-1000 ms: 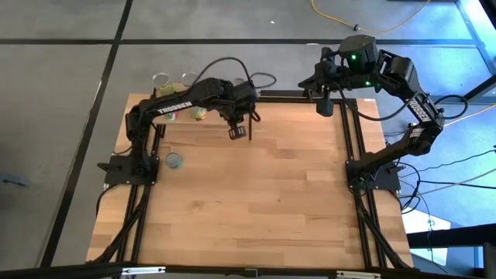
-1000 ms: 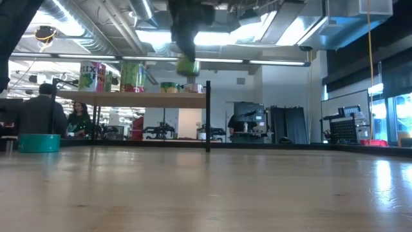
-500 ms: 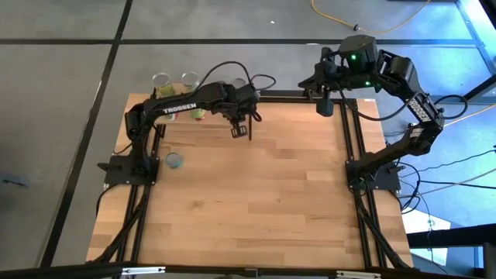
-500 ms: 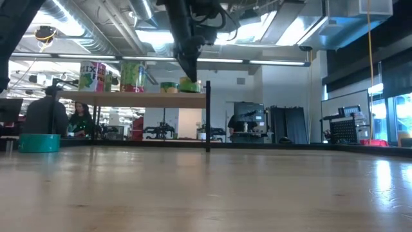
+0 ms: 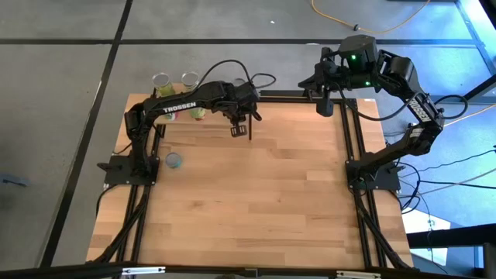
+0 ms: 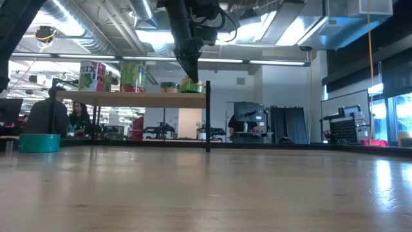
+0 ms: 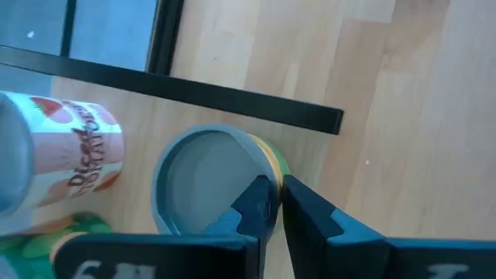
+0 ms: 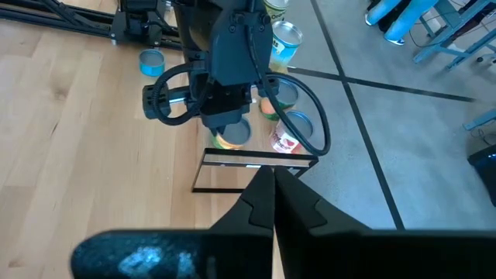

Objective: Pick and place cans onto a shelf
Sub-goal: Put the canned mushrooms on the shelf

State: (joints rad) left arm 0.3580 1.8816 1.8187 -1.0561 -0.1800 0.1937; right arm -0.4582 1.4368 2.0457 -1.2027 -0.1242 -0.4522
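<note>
Two dark robot arms stand over the light-wood tabletop point(image 5: 256, 201), one per side. One raised light-wood shelf point(image 6: 138, 98) on thin black posts. Five small tins with silvery tops show on it, one yellow-banded tin point(image 7: 203, 188) right at the left fingers point(image 7: 256, 205). One teal tin point(image 5: 174, 160) sits alone, well apart.

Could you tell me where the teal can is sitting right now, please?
The teal can sits alone on the tabletop on the left side of the high view, beside the left arm's base and nearer the camera than the shelf.
</note>
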